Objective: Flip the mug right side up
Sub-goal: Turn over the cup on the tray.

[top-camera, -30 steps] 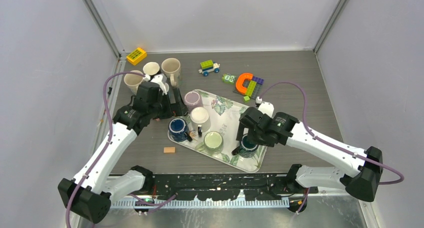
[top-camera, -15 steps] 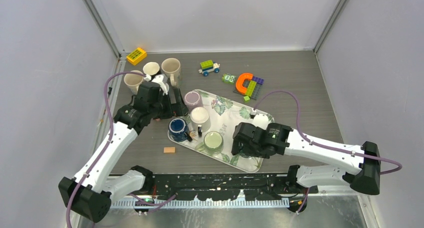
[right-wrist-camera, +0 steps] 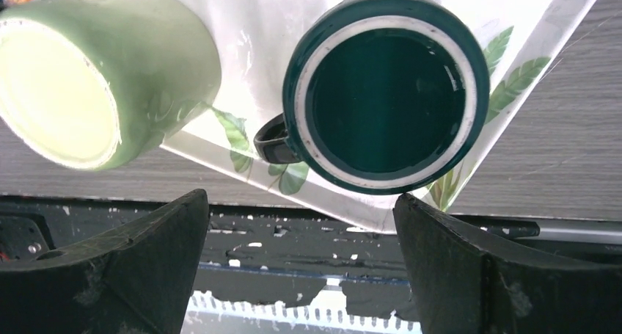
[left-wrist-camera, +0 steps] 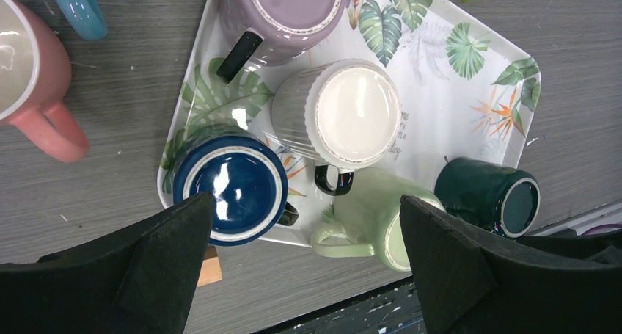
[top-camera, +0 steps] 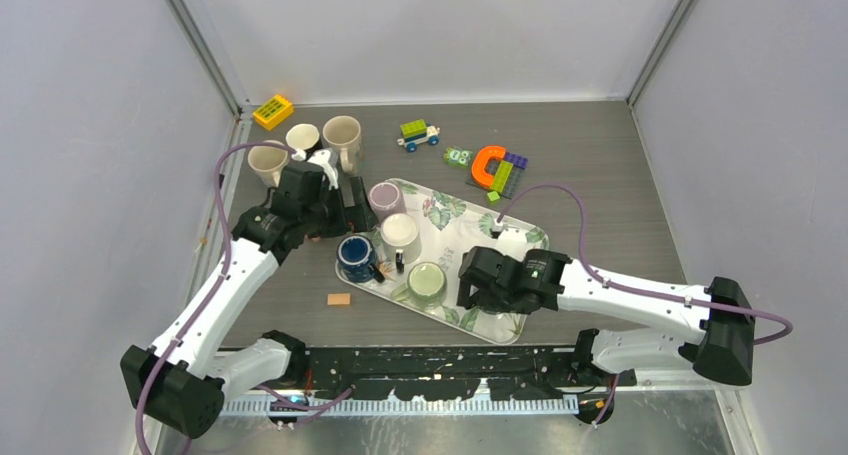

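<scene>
A grey table [top-camera: 600, 205] inside pale walls carries a leaf-print tray [top-camera: 452, 225] by its near edge. We hold the right gripper [right-wrist-camera: 299, 202] spread wide over the tray's near right corner, straddling the base-up dark green mug [right-wrist-camera: 386, 92], seemingly to clasp it. The left gripper [left-wrist-camera: 306, 200], equally wide, waits by the tray's far left corner. Since a second ago, the right gripper has swung nearer, covering the mug.

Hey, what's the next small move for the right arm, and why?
Probably ease the right gripper down around the dark green mug: its jaws are open just above it, and the mug sits base-up on the tray.
</scene>
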`<state>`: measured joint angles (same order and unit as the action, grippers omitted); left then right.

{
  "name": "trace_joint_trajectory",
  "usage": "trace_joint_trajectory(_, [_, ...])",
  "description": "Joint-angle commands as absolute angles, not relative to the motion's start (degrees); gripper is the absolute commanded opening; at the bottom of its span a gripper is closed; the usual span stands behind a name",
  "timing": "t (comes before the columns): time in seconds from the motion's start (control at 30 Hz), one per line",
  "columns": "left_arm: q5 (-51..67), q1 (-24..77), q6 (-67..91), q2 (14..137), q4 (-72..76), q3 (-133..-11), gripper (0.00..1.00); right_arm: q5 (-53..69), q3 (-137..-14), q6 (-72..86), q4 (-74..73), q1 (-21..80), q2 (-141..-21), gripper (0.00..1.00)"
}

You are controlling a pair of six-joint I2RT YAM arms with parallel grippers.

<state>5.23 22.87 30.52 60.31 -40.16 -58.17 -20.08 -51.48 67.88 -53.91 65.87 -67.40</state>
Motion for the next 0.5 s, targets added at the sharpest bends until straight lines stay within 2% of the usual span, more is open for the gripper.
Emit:
trace_joint_trajectory(0.0, [6.37, 23.08, 29.58, 60.36, -38.95, -60.16, 1.00, -22.33, -50.50, 64.93, -48.79, 62.76, -66.03, 1.00])
trace_joint_trajectory(0.47, [7.95, 23.05, 30.45, 61.01, -39.16, -60.51, 1.00, -17.63, -46.84, 53.25, -41.14, 48.42, -66.55, 1.00])
